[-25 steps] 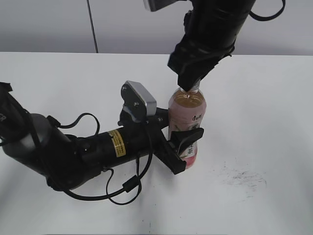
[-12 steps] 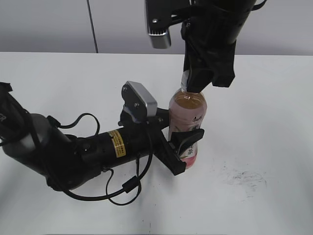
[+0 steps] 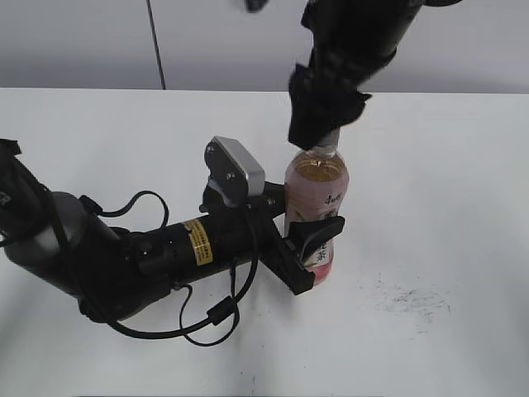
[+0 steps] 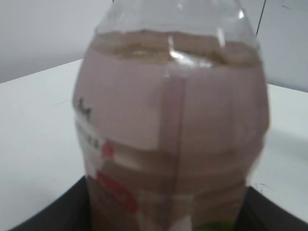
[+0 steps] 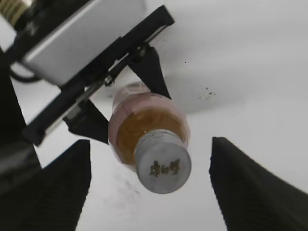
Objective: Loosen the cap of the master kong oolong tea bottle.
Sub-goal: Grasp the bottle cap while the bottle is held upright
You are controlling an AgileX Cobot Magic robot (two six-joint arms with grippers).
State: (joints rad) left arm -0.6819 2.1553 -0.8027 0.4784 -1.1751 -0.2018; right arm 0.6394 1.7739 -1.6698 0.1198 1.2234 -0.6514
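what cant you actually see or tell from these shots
- Cap: hidden behind the right hand in the exterior view; only the right wrist view shows it.
- Bottle label: blurred in the left wrist view.
- Left hand: mostly cut off by the left wrist view's bottom edge.

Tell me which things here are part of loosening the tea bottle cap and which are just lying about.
Part of the job:
- bottle, upright, gripped around its body by the left hand
- cap, on the bottle
- right hand, open above the cap, fingers clear of it

Just lying about:
- table
- dark scuff marks on the table
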